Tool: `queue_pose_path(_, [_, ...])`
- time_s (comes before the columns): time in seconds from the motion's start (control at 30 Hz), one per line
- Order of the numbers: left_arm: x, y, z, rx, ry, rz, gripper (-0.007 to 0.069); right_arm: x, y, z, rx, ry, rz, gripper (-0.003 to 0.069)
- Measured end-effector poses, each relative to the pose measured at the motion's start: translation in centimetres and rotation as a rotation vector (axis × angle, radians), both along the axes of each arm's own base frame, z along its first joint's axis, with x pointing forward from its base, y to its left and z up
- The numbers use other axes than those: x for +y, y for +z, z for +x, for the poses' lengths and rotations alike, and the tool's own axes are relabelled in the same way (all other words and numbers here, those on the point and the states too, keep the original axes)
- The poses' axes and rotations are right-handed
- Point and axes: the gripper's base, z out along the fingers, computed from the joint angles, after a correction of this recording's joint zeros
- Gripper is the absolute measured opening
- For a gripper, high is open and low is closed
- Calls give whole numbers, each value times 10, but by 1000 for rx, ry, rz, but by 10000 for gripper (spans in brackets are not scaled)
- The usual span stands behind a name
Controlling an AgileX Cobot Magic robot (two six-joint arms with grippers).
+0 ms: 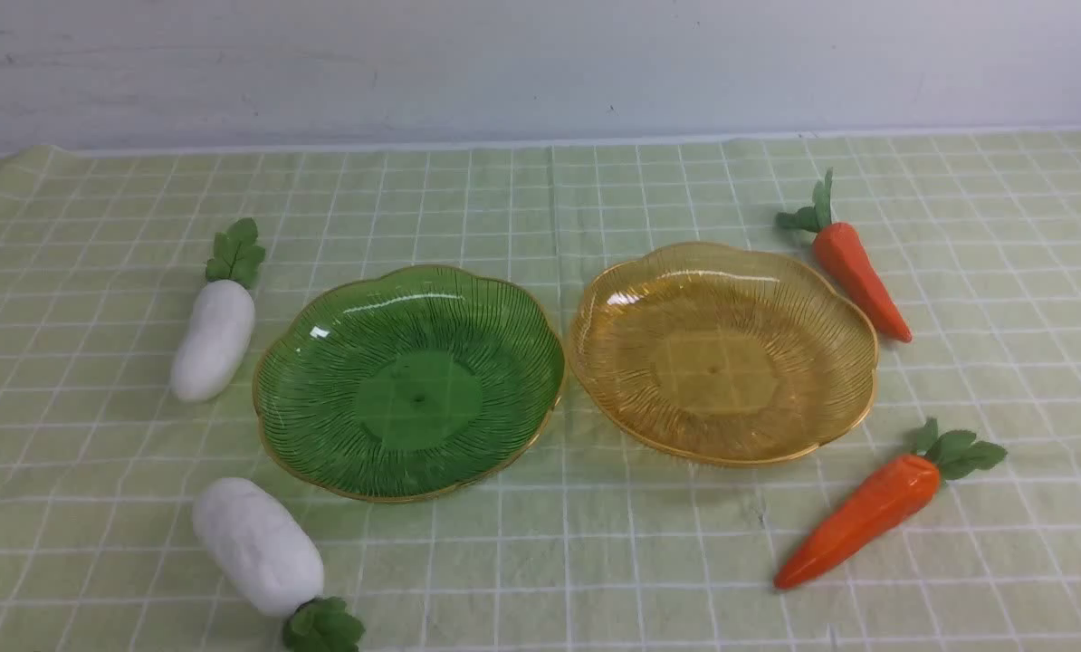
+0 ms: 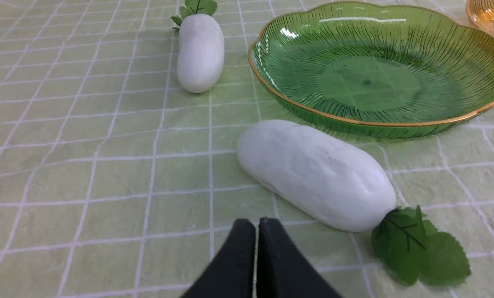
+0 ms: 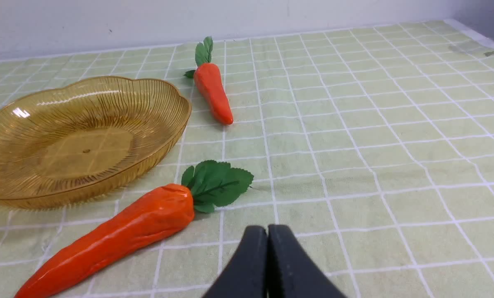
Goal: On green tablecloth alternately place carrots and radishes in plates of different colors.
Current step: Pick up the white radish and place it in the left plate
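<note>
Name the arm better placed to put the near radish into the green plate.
Left. The near radish lies left of the green plate, and the left tool, shut, points just beside it; the right wrist view shows carrots, no radish.

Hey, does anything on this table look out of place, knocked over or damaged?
Nothing stands out. The green plate and amber plate sit flat and empty. The far radish and near radish lie left of them, the far carrot and near carrot right, all intact.

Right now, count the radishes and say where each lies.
2. The far radish lies left of the green plate; the near radish lies by that plate's front-left edge. None seems hidden.
</note>
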Motion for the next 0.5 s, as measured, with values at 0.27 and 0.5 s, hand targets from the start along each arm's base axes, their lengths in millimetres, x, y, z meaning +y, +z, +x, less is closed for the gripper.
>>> queue_pose_path(0.27, [0, 0, 0, 0, 0, 0, -8, 0, 0, 0, 0, 0, 0, -15])
queue_pose_path(0.5, [-1, 2, 1, -25, 5, -51, -8, 0, 0, 0, 0, 0, 0, -15])
